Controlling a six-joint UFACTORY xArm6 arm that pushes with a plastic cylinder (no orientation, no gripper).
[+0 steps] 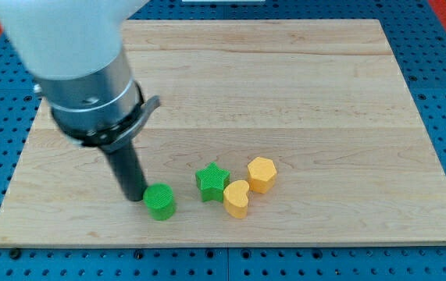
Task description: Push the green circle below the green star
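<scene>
My tip [136, 197] is touching the green circle [159, 201]'s left edge, its very end partly hiding; the green star [212, 181] is sitting right.

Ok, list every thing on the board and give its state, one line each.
my tip: down on the board, against the green circle's left edge.
green circle: flat on the board, left of the green star, apart from it, not below it yet.
green star: flat, touching the yellow heart.
yellow heart: flat, wedged between star and yellow hexagon.
yellow hexagon: flat, at the cluster's right.
wooden board: lying level.
</scene>
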